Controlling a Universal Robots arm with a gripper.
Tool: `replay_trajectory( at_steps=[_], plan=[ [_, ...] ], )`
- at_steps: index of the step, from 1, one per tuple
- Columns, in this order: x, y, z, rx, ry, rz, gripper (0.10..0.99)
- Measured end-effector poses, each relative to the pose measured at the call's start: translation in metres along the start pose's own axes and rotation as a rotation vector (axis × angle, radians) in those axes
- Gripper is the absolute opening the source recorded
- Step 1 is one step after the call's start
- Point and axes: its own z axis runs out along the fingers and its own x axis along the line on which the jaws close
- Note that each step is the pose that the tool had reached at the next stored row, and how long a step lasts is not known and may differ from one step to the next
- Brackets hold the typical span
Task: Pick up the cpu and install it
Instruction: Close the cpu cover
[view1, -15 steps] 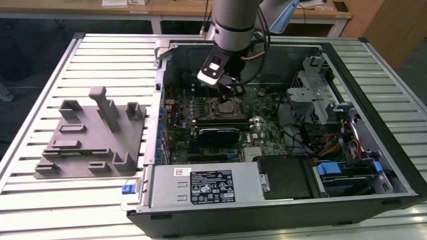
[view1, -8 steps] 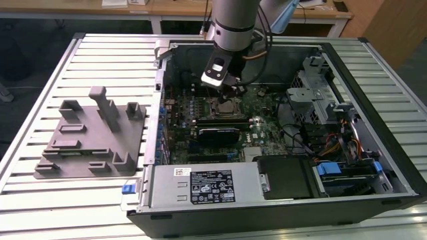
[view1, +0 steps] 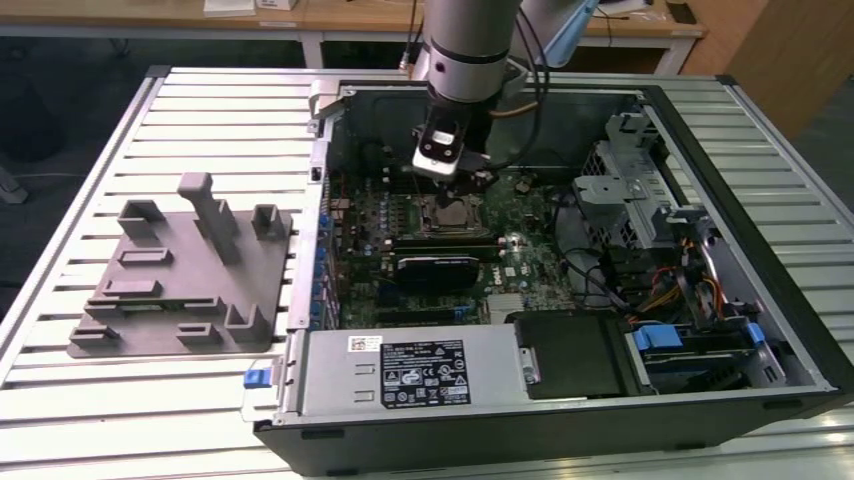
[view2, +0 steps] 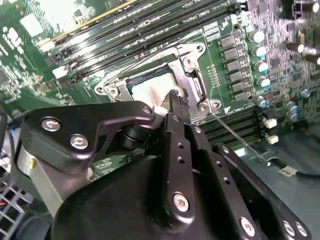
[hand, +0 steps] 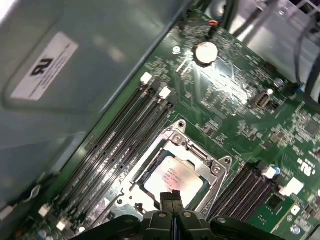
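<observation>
the small flat square cpu with a pale silvery metal top (hand: 175, 176) lies flat inside the shiny steel socket frame (hand: 220, 167) on the green circuit board (hand: 240, 100), within the open dark computer case (view1: 747, 150) on the ribbed aluminium worktop (view1: 200, 110). the black metal hand (hand: 170, 196) hangs directly over the chip's edge, its fingertips clenched together with nothing visible between them; i cannot tell whether they touch the lid. the chip is square, so it has no long axis, and its sides run in line with the frame. the lid looks smooth and slick, the frame hard-edged. the grey plastic holder with upright posts (view1: 187, 290) sits well apart, at the exterior view's left.
</observation>
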Motion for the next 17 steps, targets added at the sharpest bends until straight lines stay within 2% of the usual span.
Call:
replay_trajectory(
  at_steps=[17],
  plan=[
    [0.0000, 0.0000, 0.0001, 0.001, -0.0041, -0.254, 0.106]
  ],
)
